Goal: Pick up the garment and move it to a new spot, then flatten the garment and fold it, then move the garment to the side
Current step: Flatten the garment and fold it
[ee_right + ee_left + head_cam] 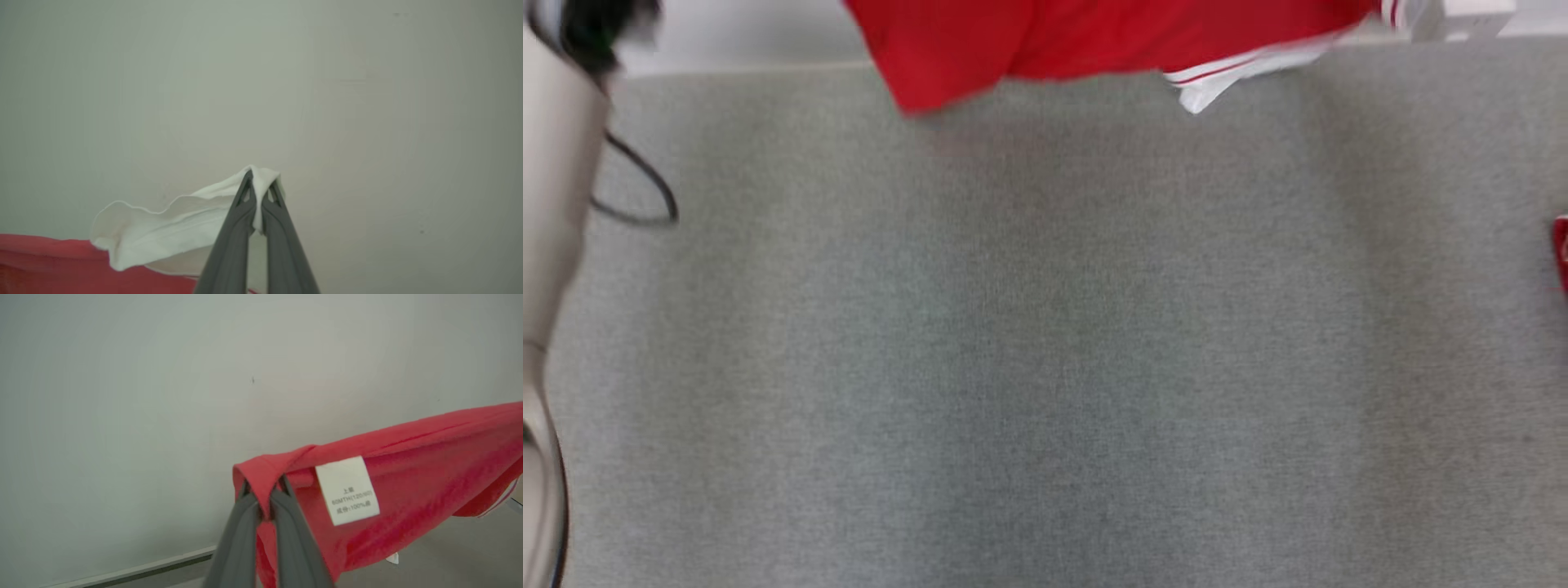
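Observation:
The garment (1094, 41) is red with a white, red-striped trim and hangs at the top of the head view above the grey table (1045, 343). In the left wrist view my left gripper (264, 498) is shut on a red edge of the garment (408, 473), beside a white care label (347, 490). In the right wrist view my right gripper (258, 192) is shut on the garment's white trim (171, 232). The cloth stretches between the two grippers in the air, in front of a pale wall.
My pale left forearm (547, 245) and a dark cable (637, 188) run along the left edge of the head view. A small red thing (1561, 253) sits at the table's right edge. The table's far edge meets a white wall (752, 33).

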{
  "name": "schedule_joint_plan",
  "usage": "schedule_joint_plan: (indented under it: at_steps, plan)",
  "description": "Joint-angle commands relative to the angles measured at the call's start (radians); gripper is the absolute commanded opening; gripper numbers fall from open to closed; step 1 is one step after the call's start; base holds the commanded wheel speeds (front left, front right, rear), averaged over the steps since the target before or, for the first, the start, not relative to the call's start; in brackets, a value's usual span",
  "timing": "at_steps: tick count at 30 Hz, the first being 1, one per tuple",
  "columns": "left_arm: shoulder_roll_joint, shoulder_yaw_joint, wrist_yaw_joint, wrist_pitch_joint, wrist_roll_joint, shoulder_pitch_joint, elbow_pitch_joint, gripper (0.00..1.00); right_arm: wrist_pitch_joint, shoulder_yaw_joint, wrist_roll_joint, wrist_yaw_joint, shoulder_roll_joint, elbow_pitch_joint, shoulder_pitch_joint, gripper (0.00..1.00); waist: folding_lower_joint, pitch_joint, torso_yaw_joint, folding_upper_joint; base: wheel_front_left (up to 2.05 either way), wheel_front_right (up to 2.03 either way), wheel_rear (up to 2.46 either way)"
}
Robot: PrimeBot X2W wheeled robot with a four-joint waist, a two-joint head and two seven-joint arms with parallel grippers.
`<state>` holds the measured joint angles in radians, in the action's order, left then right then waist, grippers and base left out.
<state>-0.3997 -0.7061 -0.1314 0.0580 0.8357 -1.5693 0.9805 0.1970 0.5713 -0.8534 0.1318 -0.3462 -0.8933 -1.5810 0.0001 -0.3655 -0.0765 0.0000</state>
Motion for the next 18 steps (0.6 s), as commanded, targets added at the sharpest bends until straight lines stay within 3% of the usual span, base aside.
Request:
schedule_joint_plan:
  at_steps: [1,9,18]
  plan:
    - [-0.024,-0.029,0.002,0.022,0.033,0.063,-0.017,0.0,-0.025,0.028,-0.021,-0.003,-0.02,0.019,0.062,0.0,-0.0001,0.051,-0.004,0.0,0.0,0.0,0.0]
    - [-0.104,-0.162,0.002,0.147,0.224,0.339,-0.166,0.0,-0.217,0.208,-0.146,-0.003,-0.101,0.162,0.328,0.0,-0.0001,0.235,-0.01,0.0,0.0,0.0,0.0]
    - [-0.222,-0.282,0.002,0.288,0.408,0.617,-0.403,0.0,-0.494,0.366,-0.322,-0.002,-0.286,0.419,0.621,0.0,-0.0001,0.393,-0.016,0.0,0.0,0.0,0.0]
